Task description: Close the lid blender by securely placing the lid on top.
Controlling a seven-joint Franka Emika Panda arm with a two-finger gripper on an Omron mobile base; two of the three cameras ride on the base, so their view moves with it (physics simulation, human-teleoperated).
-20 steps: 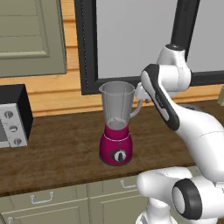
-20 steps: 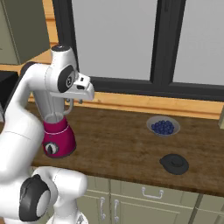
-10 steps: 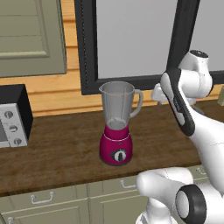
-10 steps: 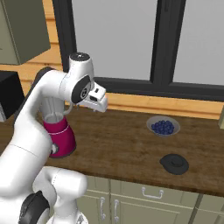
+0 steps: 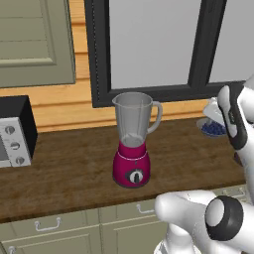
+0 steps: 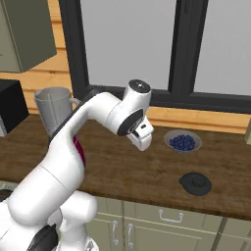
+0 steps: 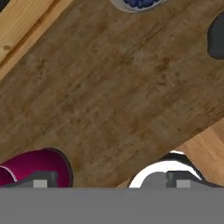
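The blender (image 5: pixel 132 145) stands upright on the brown wooden surface (image 5: pixel 69 168), its magenta base with the round black dial facing the front edge and its clear grey jar open at the top, handle turned toward the right of the left base view. To its left on the same surface sits the black-and-silver microwave (image 5: pixel 15 131), well apart from it. In the right base view the lid (image 6: pixel 196 183) lies flat on the surface near the front edge, far from the blender and apart from the grey dish (image 6: pixel 182 142) of blue bits, which rests farther back, closer to the window (image 6: pixel 147 46). The end effector (image 6: pixel 142 142) hangs above the bare surface between the blender and the dish, clear of the wood and touching nothing. In the hand view the wood lies below, with part of the magenta base (image 7: pixel 37 166) at the lower left, the dish (image 7: pixel 138 4) cut off at the top edge and a dark shape that is probably the lid (image 7: pixel 216 36) at the right edge. The two finger tips (image 7: pixel 40 180) stand far apart with nothing between them, so the end effector is wide.
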